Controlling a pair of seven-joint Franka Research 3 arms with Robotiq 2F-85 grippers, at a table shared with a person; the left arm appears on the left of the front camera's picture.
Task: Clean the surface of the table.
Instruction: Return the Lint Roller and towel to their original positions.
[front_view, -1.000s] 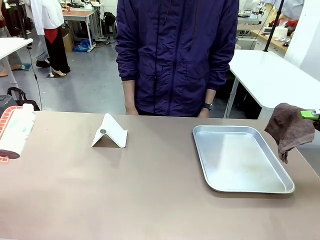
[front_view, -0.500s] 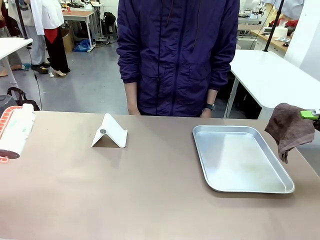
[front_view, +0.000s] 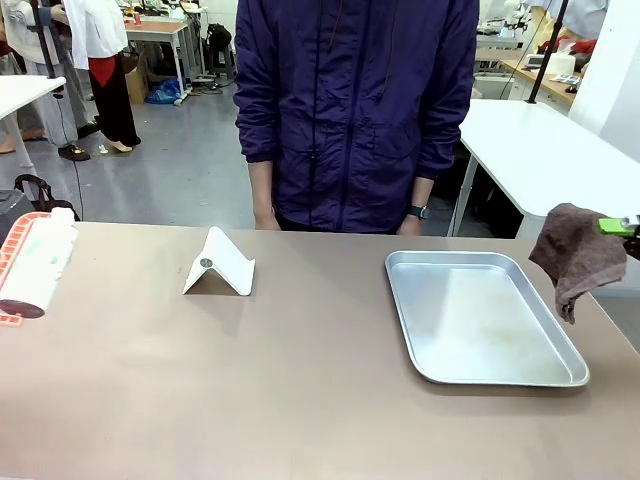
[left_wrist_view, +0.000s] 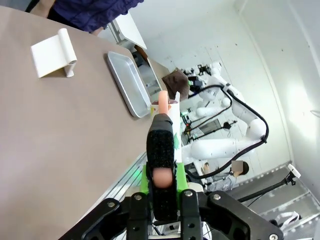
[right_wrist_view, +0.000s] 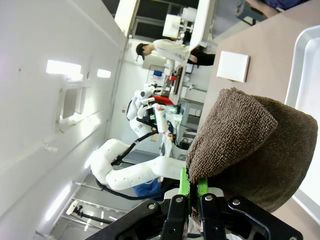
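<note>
The brownish-taupe table (front_view: 300, 380) spans the whole near part of the front view, with a person in a dark purple jacket (front_view: 355, 110) standing at its far edge. On its right half lies a shiny metal tray (front_view: 480, 317), and left of centre stands a small white folded stand (front_view: 220, 264). At the far right, above the table's right edge and just beside the tray, the right gripper (front_view: 622, 228) is clamped on a brown cloth (front_view: 577, 258) that hangs down in folds; the right wrist view shows its 2 green-padded fingers pinching the cloth (right_wrist_view: 250, 150) from below. At the left edge, the left gripper (left_wrist_view: 162, 175) is closed around a white object with an orange-pink part (front_view: 35, 265), held tilted above the table's left end; any markings on it are too blurred to read, so what it is cannot be told. In the left wrist view the object (left_wrist_view: 162, 117) rises between the fingers toward the tray (left_wrist_view: 127, 82).
</note>
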